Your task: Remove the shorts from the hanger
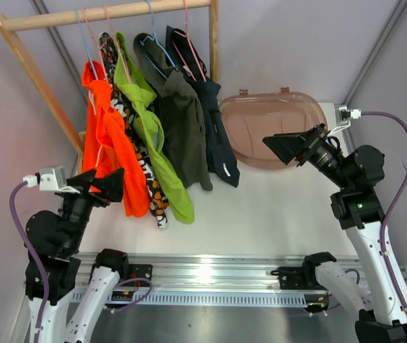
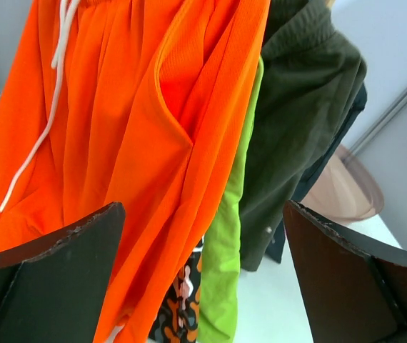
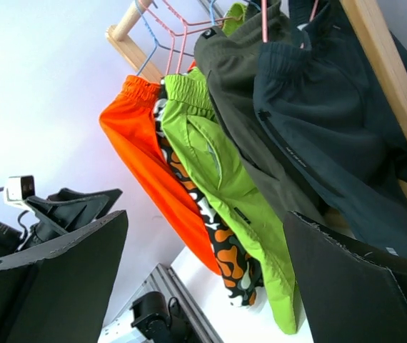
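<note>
Five pairs of shorts hang on hangers from a wooden rail (image 1: pixel 111 13): bright orange (image 1: pixel 107 146), camouflage print (image 1: pixel 153 193), lime green (image 1: pixel 157 153), dark olive (image 1: pixel 182 132) and navy-black (image 1: pixel 218 139). My left gripper (image 1: pixel 103 184) is open and empty, right in front of the orange shorts (image 2: pixel 139 128), with its jaws wide apart. My right gripper (image 1: pixel 293 146) is open and empty, raised to the right of the navy-black shorts (image 3: pixel 332 128) and apart from them. The lime green pair (image 3: pixel 225 179) and the camouflage pair (image 3: pixel 232 264) show between its fingers.
A translucent brown plastic tub (image 1: pixel 268 128) lies at the back right of the white table (image 1: pixel 260 214). The wooden rack's slanted leg (image 1: pixel 39 86) stands at the left. Grey walls close in the back and sides.
</note>
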You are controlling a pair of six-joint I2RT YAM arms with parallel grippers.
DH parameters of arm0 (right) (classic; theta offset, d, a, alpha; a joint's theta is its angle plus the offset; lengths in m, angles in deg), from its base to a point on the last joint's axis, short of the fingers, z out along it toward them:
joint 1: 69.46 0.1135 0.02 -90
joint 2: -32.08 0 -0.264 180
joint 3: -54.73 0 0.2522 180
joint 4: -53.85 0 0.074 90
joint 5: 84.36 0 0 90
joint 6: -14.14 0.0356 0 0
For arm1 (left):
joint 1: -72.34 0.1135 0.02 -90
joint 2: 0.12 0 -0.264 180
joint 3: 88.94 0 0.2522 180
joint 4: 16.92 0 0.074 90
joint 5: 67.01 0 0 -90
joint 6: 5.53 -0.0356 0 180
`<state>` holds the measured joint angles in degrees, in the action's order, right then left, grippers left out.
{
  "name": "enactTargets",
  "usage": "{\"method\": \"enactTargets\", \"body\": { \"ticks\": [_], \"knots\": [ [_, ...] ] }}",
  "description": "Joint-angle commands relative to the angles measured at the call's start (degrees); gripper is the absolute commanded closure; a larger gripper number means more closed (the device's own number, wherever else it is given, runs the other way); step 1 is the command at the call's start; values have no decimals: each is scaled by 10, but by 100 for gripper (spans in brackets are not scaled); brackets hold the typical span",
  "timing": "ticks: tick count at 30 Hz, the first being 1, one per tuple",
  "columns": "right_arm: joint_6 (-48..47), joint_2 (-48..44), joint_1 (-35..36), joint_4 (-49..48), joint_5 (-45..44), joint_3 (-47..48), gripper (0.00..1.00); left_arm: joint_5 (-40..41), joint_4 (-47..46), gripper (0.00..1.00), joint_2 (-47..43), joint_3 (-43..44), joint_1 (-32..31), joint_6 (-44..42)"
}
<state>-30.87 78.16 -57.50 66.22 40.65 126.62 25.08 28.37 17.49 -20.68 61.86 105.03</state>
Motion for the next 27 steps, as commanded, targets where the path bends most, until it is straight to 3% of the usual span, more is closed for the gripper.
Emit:
{"method": "enactTargets", "body": {
  "ticks": [1, 8, 13, 20, 21, 26, 27],
  "knots": [
    [-23, -3, 4, 7, -28, 23, 1, -15, 12, 1, 8, -3, -2, -20],
    [-83, 27, 4, 12, -71, 74, 0, -59, -1, 1, 27, 38, -2, -31],
    [-93, 86, 10, 12, -56, 113, 1, -144, -27, 1, 110, 148, -2, -15],
    [-96, 60, 26, 1, -111, 49, 1, -177, -48, 6, 345, 391, -10, 13],
    [-97, 56, 29, 2, -117, 36, 0, -166, -45, 7, 410, 413, -19, 13],
    [-127, 24, 31, 53, -146, 29, 0, -52, 58, 6, 639, 738, -93, -1],
    [-135, 19, 31, 62, -150, 30, 1, -41, 73, 5, 674, 770, -97, 5]
  ]
}}
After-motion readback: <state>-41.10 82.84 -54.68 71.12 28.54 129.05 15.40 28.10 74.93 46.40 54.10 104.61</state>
